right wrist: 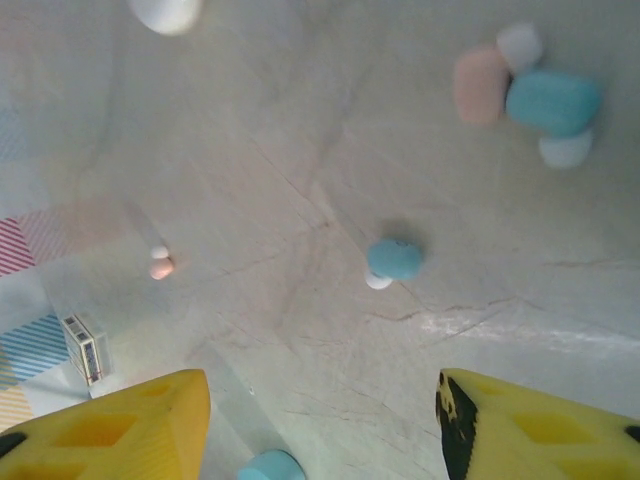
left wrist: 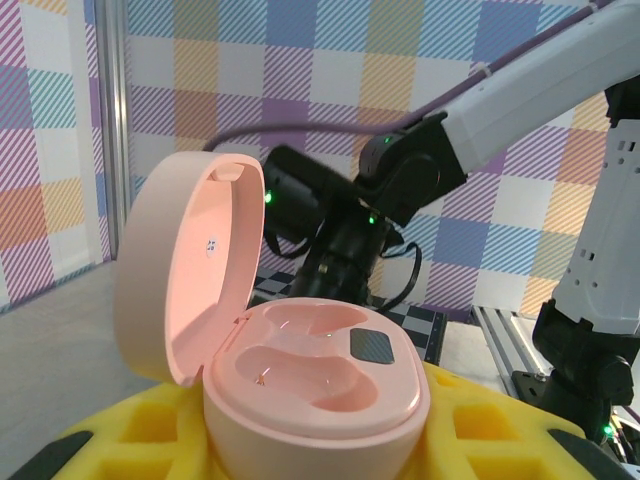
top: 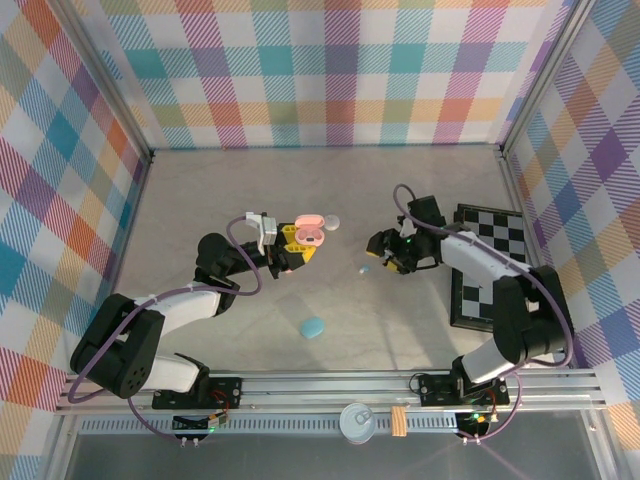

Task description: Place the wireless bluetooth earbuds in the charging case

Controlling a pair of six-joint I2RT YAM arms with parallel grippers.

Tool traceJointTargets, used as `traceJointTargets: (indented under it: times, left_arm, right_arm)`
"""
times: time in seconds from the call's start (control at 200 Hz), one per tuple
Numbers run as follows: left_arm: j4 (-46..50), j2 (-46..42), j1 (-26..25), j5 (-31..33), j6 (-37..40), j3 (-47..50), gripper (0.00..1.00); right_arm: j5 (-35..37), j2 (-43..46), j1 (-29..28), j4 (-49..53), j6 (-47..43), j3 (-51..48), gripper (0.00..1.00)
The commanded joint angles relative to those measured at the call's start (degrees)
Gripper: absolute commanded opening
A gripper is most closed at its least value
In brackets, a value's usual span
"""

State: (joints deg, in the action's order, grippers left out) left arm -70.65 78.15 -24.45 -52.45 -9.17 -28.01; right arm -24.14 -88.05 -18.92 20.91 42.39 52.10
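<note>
Though tiny, earbud point(right wrist: 395, 258) (tip down-left)

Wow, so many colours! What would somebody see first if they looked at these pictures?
Most likely the pink charging case, standing wide open between the left gripper's yellow fingers near the middle of the table, both hollows looking empty. Next comes the tiny teal earbud, lying on the table just in front of the open right gripper. All around stand bright checked walls.
</note>
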Motion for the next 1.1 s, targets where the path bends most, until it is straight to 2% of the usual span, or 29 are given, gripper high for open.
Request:
traceJointTargets:
  times: [0.0,0.165,0.385,0.745,1.095]
  left_arm:
    - [-2.3,-1.1,0.5,-0.6,1.4,-0.2,0.31]
    - [-1.7,-1.4,0.5,-0.4,1.7,-0.2,0.31]
    - [-0.6,-2.2,0.6,-0.2,2.5,0.1,0.31]
    - [1.4,-3.3,0.7,-0.2,3.1,0.2,0.31]
    - [5.0,-4.6,0.8,0.1,4.9,-0.2,0.31]
  right_arm:
    - [-1.3,-2.4,-2.1,-4.3,6.4,-0.9,0.58]
    - [-0.1,-6.3,-4.6,-6.3,8.6,-0.5,0.54]
    - [1.8,-8.8,-4.7,-6.4,8.0,0.7,0.50]
    - [3.6,-13.6,-4.0,-1.9,3.5,6.6,0.50]
    - [1.5,-17.2,-3.0,-0.1,0.6,11.2,0.49]
